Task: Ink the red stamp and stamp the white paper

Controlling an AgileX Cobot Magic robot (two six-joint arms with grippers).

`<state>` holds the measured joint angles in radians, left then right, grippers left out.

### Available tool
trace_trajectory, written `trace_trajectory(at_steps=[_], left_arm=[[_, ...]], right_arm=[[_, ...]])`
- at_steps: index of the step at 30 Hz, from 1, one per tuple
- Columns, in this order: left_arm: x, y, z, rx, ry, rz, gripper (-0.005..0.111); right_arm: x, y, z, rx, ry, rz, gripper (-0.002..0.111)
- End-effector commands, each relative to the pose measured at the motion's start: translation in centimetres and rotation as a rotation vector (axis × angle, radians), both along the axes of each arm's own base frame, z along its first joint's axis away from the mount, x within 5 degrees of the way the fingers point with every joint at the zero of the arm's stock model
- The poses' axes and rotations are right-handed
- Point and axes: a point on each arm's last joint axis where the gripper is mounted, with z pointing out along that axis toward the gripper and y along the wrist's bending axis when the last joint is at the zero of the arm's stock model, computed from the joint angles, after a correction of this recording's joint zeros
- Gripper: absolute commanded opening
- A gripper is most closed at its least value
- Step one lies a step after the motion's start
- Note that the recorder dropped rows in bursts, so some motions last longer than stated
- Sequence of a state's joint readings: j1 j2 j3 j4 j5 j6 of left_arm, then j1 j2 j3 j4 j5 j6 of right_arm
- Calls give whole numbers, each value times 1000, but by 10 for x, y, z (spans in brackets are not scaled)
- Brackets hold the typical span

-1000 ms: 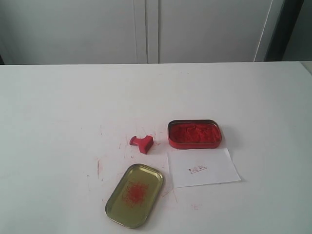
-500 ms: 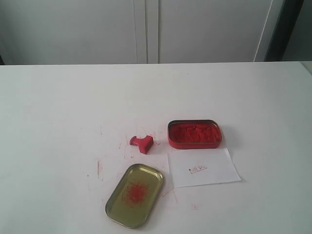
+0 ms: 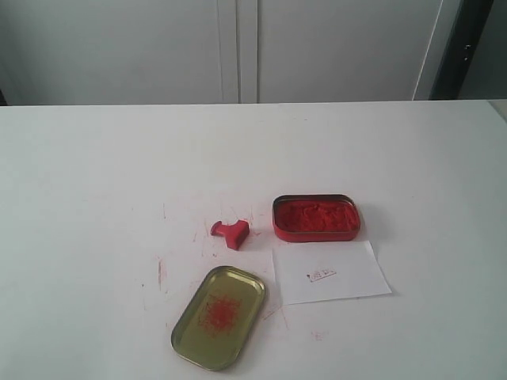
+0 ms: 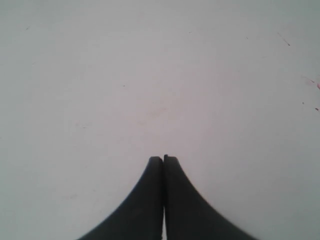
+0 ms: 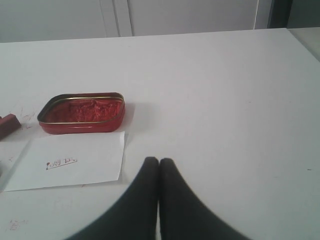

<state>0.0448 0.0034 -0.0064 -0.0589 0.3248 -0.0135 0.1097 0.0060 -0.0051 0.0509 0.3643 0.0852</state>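
The left gripper (image 4: 163, 159) has its two dark fingers pressed flat together with nothing between them, hanging over a bare stretch of the white table (image 4: 150, 75) that carries only a few faint red specks. The right gripper (image 5: 159, 161) is likewise closed tight and empty, poised above the tabletop with the white paper (image 5: 67, 160) lying close by. That sheet lies flat, with a tiny red print mark near its middle. Just beyond its far edge, almost touching it, sits the open red ink tin (image 5: 82, 112) — rectangular with rounded corners, gold-rimmed, packed with lumpy red ink. In the exterior view, the red stamp (image 3: 230, 232) lies tipped on its side on the table just left of the tin, its round knob pointing left, apart from both tin and paper. Nearer the front, a gold-coloured tin lid (image 3: 219, 316) rests inside-up with a red smudge at its centre, close beside the paper's left edge. Red scratches and smears (image 3: 161, 273) mark the white surface around stamp and lid. Behind the table stand pale grey cabinet doors (image 3: 158, 47) with a vertical seam — and a dark upright strip (image 3: 459, 47) at the far right.
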Motion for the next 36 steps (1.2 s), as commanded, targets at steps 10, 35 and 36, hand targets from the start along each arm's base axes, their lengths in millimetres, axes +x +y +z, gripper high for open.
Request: trace_trajectory(at_steps=[10,35,36], left_arm=[[0,0,-2,29,6,-12,0],[0,0,-2,-4,7,4,0],[0,0,-2,-4,7,4,0]], right_arm=[[0,0,0,2,-15,3,0],[0,0,0,2,-15,3,0],[0,0,0,2,-15,3,0]])
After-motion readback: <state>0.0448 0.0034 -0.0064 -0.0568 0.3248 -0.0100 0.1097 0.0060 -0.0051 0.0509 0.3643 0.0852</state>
